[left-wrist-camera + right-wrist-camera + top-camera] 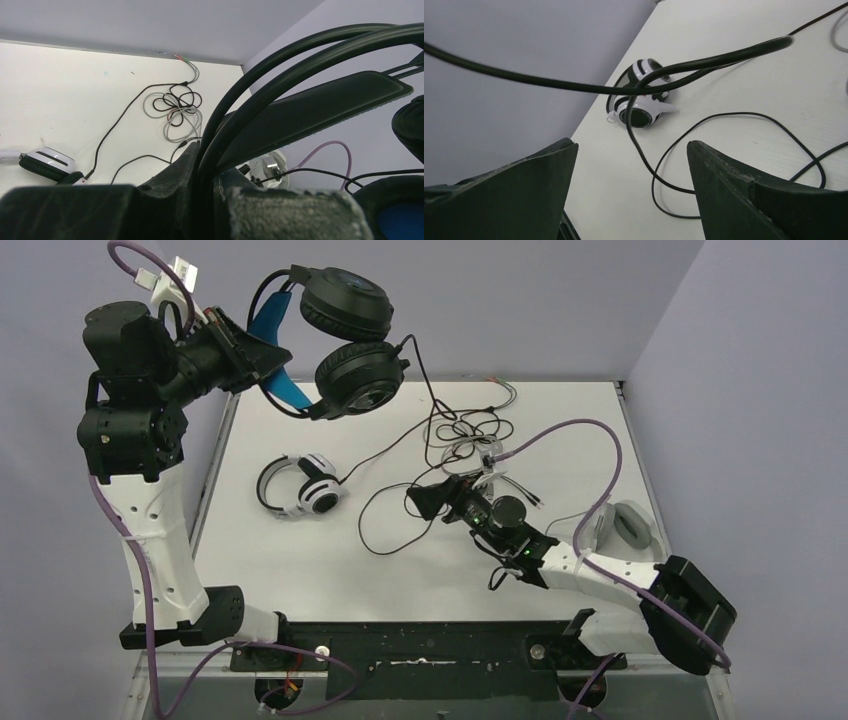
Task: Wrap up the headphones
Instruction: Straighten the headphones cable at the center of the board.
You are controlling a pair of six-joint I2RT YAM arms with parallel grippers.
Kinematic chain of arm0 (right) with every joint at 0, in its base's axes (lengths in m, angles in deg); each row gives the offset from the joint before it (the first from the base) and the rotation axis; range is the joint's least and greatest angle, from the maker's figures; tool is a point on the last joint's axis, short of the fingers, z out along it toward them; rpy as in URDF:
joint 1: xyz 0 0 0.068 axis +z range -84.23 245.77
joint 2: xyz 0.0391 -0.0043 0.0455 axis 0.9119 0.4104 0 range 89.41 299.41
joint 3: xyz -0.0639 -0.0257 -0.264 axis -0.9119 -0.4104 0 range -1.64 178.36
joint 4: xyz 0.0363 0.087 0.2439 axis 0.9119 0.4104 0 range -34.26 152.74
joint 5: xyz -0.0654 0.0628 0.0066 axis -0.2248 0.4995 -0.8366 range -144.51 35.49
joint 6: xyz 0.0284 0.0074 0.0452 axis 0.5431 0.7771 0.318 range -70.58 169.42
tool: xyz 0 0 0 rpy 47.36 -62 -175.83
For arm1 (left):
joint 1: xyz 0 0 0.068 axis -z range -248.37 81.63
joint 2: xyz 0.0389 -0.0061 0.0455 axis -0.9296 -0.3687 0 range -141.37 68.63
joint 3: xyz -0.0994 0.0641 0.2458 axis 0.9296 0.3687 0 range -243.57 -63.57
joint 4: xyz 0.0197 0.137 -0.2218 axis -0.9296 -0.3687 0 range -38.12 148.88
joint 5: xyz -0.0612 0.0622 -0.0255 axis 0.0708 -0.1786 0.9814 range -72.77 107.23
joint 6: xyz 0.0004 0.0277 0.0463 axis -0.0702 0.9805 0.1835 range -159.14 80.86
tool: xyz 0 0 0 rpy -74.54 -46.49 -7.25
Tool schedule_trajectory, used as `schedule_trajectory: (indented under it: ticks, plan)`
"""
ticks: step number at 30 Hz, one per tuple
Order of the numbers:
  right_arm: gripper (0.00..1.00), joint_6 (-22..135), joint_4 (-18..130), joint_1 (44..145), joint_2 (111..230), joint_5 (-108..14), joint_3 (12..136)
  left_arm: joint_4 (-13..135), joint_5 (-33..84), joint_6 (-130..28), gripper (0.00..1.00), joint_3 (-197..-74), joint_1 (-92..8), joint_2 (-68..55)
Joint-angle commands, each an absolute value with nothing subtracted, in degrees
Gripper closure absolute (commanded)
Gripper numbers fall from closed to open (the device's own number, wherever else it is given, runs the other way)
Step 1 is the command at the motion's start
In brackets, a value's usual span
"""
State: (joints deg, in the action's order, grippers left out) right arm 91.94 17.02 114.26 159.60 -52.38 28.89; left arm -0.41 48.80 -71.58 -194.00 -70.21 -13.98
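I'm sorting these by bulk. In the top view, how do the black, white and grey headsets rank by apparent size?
Black headset: largest, though held up nearer the camera, which flatters it.
White headset and grey headset: not ranked; they look alike, and the right arm covers part of the grey one.

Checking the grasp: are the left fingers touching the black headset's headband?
Touching. The left wrist view shows the left gripper shut around the black headset's headband, with no gap either side.
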Motion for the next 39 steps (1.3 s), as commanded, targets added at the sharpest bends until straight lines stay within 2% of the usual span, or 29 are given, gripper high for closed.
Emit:
schedule_trajectory:
  ticks: [1,4,11,13,14,17,19,20,22,24,29,39]
  plan:
    - [0.20,93.5,6.9,114.4,163.1,-66.9,31.6,6.7,51.2,-74.0,1.00,-194.2,-70.1,-11.7]
    - [0.28,92.9,2.8,114.5,166.9,-68.2,33.5,7.1,51.4,-74.2,1.00,-193.9,-70.2,-11.4]
    - [0.32,94.8,-1.0,114.6,173.0,-67.4,37.3,6.9,51.5,-74.1,1.00,-194.2,-70.2,-11.7]
    - [0.37,95.4,-1.2,114.6,173.6,-68.3,37.6,7.0,51.4,-73.9,1.00,-193.8,-70.2,-11.7]
    - [0.43,95.4,-1.1,114.6,173.5,-68.7,37.7,7.0,51.4,-73.9,1.00,-193.6,-70.1,-11.6]
    - [0.79,94.3,5.1,114.1,172.0,-70.9,37.3,6.8,50.4,-74.1,1.00,-194.1,-70.2,-11.8]
    - [0.96,91.4,12.4,113.5,170.4,-72.8,35.8,6.2,47.0,-75.2,1.00,-197.0,-70.9,-12.4]
    - [1.00,89.7,16.6,113.0,169.5,-74.4,34.9,4.8,44.5,-76.0,1.00,-200.0,-71.6,-13.0]
    - [1.00,89.4,25.9,109.7,167.9,-74.4,31.6,1.4,36.3,-76.7,1.00,-206.5,-72.6,-14.3]
    - [1.00,87.1,30.8,104.8,165.1,-68.9,28.6,0.2,29.1,-77.1,1.00,-209.9,-73.6,-14.3]
    - [1.00,77.8,48.4,99.3,156.6,-69.4,27.5,4.7,19.3,-77.5,1.00,-204.5,-74.3,-9.4]
    - [1.00,76.0,69.6,83.1,152.9,-63.0,31.1,0.6,20.4,-69.0,1.00,-202.7,-74.3,-9.7]
